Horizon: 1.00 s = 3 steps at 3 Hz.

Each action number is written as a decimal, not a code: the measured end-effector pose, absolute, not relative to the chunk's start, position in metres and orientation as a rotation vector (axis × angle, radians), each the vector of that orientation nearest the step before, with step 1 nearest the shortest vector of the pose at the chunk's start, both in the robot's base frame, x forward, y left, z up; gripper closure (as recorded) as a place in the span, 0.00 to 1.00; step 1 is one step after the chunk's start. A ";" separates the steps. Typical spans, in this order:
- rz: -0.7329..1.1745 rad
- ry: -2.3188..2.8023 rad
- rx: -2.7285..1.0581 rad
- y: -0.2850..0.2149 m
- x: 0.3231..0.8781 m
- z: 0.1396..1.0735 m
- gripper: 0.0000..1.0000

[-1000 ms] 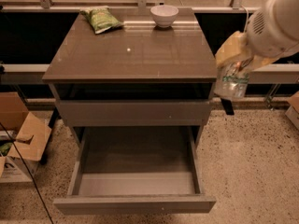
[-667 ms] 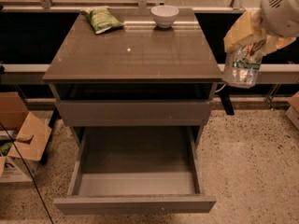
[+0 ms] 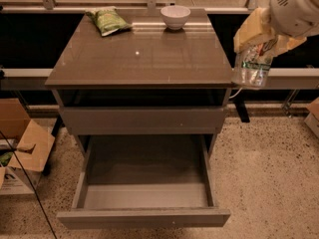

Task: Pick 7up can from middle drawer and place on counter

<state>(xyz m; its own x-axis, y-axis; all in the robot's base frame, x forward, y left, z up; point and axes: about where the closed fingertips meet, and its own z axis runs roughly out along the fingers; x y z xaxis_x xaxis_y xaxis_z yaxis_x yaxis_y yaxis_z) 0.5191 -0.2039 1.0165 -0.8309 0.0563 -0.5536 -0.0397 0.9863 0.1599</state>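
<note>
Now | jaws clamp 7up can (image 3: pixel 253 66) aloft, right of glossy counter (image 3: pixel 149 59) | speckled floor (image 3: pixel 269 173)

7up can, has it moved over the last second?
Yes. Held in the pincer off the counter's right edge, the 7up can has risen a little, staying above its surface.

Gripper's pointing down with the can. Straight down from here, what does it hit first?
The gripper, shut on the 7up can, hangs just past the right edge of the counter, so the can would probably reach the floor first. Depth is unclear; it might clip that edge.
</note>
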 end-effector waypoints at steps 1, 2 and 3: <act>0.258 2.495 0.049 -0.182 0.557 1.012 1.00; 0.303 2.430 0.086 -0.159 0.602 1.009 1.00; 0.335 2.357 0.107 -0.135 0.647 1.004 1.00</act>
